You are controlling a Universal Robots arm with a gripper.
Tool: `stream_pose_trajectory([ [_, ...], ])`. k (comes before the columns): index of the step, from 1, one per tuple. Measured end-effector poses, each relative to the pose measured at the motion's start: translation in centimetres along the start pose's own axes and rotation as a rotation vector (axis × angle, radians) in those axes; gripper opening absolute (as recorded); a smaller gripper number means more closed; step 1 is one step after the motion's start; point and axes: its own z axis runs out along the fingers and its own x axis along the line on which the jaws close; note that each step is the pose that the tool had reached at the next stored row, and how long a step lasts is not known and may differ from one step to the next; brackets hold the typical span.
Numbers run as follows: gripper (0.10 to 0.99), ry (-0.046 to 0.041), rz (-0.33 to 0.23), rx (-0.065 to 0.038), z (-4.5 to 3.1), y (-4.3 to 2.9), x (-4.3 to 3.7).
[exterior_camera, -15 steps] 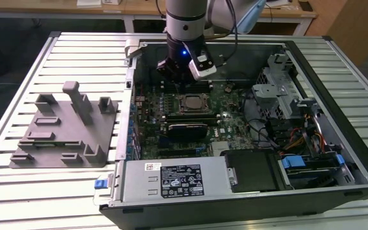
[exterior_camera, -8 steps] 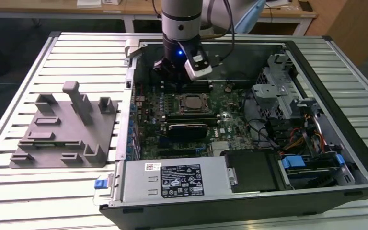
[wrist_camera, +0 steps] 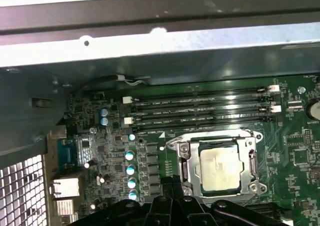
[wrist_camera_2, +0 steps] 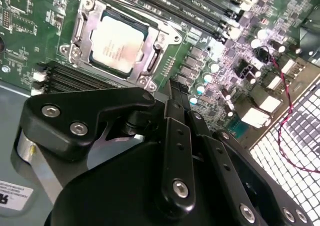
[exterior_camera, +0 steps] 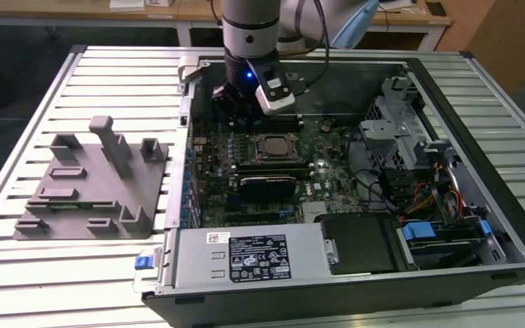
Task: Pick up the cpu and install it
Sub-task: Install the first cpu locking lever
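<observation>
The cpu (exterior_camera: pixel 272 145), a small square chip with a pale silvery top, lies flat inside the metal-framed socket on the green motherboard (exterior_camera: pixel 335 181). Both wrist views show it seated there (wrist_camera_2: pixel 117 43) (wrist_camera: pixel 219 168). My gripper (exterior_camera: pixel 241 121) hangs over the board just beyond the socket, toward the exterior view's left. Its black fingers (wrist_camera_2: pixel 176 93) are pressed together and hold nothing. The fingertips (wrist_camera: pixel 169 184) sit beside the socket frame, apart from the chip.
The open computer case (exterior_camera: pixel 481 96) lies on a slatted metal table. A grey fixture (exterior_camera: pixel 89 184) stands at the exterior view's left. Memory slots (wrist_camera: pixel 200 108) run behind the socket, a black heatsink-like block (exterior_camera: pixel 264 184) lies in front, and a drive cage (exterior_camera: pixel 399 116) and cables are at the right.
</observation>
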Motion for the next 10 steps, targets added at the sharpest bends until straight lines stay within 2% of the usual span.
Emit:
stream_pose_trajectory([
  [5, 0.106, 0.0034, 0.001, -0.037, -0.01, -0.04, 0.33],
  [10, 0.106, 0.0059, 0.001, -0.065, -0.01, -0.11, 0.87],
])
